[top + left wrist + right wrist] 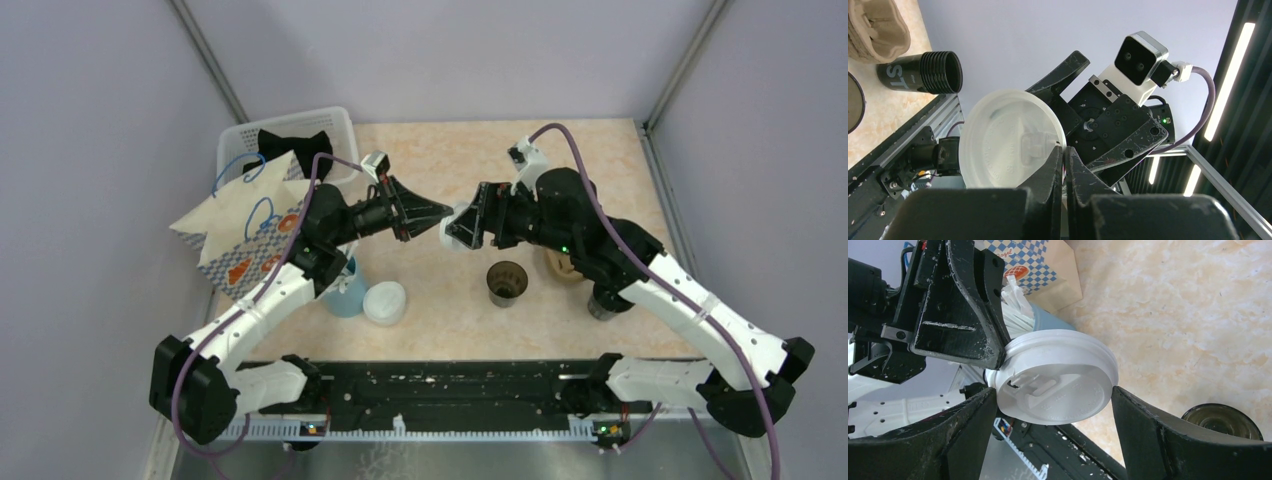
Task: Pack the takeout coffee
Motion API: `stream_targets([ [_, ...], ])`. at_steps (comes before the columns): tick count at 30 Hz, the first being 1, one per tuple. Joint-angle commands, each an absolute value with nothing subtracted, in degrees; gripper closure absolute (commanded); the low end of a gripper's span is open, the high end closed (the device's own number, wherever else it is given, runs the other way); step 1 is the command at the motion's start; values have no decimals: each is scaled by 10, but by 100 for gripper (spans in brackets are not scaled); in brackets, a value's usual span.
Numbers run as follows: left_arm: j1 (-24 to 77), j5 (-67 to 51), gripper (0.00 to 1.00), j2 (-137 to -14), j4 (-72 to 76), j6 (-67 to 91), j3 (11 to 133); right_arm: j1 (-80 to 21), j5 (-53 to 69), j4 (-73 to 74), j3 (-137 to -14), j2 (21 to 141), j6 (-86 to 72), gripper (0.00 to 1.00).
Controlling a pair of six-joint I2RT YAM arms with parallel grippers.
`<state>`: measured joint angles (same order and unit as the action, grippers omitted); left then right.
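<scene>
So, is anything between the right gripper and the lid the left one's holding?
Nothing visible. The lid sits between the right gripper's spread fingers; the left gripper pinches its rim from the opposite side.

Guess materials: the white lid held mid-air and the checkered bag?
The lid is likely thin moulded plastic, matte white and perhaps slightly translucent; the embossed lettering and formed sip tab point that way. The bag looks like matte paper, judging by its creased folds and printed check pattern.
</scene>
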<state>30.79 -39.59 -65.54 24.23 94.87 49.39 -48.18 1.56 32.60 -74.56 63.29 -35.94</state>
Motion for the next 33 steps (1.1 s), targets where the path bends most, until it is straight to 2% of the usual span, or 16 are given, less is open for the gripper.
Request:
stream_targets([
  [1, 308, -406, 89, -657, 252, 963, 501, -479, 6, 320, -765, 634, -352, 17],
  [3, 307, -407, 84, -657, 247, 963, 500, -479, 3, 322, -764, 633, -354, 17],
  [7, 307, -408, 88, -657, 252, 962, 500, -478, 3, 323, -765, 634, -354, 18],
  [14, 308, -409, 81, -656, 249, 959, 500, -478, 3, 325, -772, 637, -354, 20],
  [18, 307, -409, 69, -655, 240, 950, 501, -478, 3, 326, -771, 635, -355, 22],
  [22, 306, -402, 49, -650, 207, 926, 510, -478, -13, 331, -771, 631, -357, 22],
  [24, 304, -394, 43, -645, 165, 892, 522, -478, -19, 344, -772, 627, -359, 22],
  [27, 288, -373, 38, -631, 65, 812, 546, -474, -31, 386, -768, 615, -362, 22],
  [28, 282, -362, 31, -625, 30, 767, 557, -471, -37, 408, -766, 611, -362, 22],
  [30, 271, -349, 27, -624, -50, 702, 582, -457, -46, 465, -763, 604, -357, 22],
  [33, 270, -341, 26, -640, -122, 614, 624, -440, -63, 551, -763, 604, -346, 22],
])
